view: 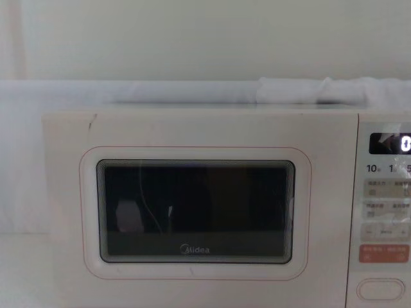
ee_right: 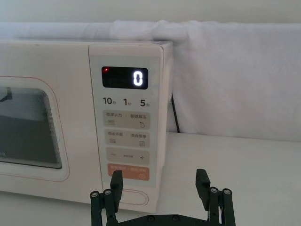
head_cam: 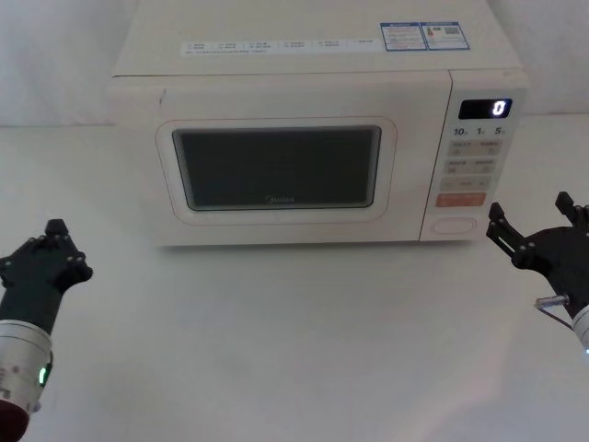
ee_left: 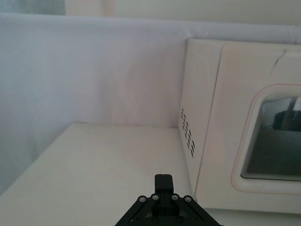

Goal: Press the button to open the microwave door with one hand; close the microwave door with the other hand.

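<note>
The cream-white microwave stands at the back of the table with its door shut flush; the door carries a Midea logo. The pill-shaped button sits at the bottom of the control panel, under the salmon key. My right gripper hovers open just right of and in front of that panel. In the right wrist view the gripper faces the button, a short gap away. My left gripper is shut and empty, in front of the microwave's left corner, and its tip points past the vented side.
The display reads 0. A white cloth drapes the wall behind the oven, and a black cord runs down beside it. Bare white table lies in front of the door, between the two arms.
</note>
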### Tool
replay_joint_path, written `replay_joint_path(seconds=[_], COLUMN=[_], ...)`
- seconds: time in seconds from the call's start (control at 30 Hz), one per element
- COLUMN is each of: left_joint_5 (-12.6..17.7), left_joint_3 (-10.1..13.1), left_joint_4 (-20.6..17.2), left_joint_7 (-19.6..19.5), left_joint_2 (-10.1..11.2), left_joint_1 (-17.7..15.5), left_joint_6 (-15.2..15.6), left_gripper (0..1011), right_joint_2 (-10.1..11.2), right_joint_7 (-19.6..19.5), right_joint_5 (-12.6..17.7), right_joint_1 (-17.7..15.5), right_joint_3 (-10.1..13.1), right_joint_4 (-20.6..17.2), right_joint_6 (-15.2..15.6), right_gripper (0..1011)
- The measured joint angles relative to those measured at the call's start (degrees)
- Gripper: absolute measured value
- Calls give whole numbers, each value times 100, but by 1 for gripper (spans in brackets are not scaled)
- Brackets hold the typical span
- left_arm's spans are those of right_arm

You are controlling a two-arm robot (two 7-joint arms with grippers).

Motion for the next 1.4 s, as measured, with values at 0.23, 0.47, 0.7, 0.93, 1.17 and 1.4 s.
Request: replay_joint_path(seconds=[0.23,0.47,0.7,0.93,1.17,1.4], left_joint_5=[121,392,605,665,659,651], left_joint_3=[43,74,72,60,63,63], left_joint_4=[122,158,193,201,201,201], left_joint_7=[-156,-156,-162,-179,-179,-179], left_joint_2=[-58,-121,-181,-213,-208,-204], left_joint_1=[-28,-30,-33,-32,-31,-32], left_joint_6=[5,-17,-20,-18,-15,-15], left_gripper=[0,0,0,0,0,156], right_joint_2=[0,0,0,0,0,0], right_joint_7=[0,0,0,0,0,0], right_joint_5=[0,0,0,0,0,0], right_joint_1=[0,0,0,0,0,0], right_joint_3=[0,0,0,0,0,0], right_joint_4=[0,0,0,0,0,0], right_joint_6=[0,0,0,0,0,0], right_gripper=[1000,1000,1000,1000,1000,1000])
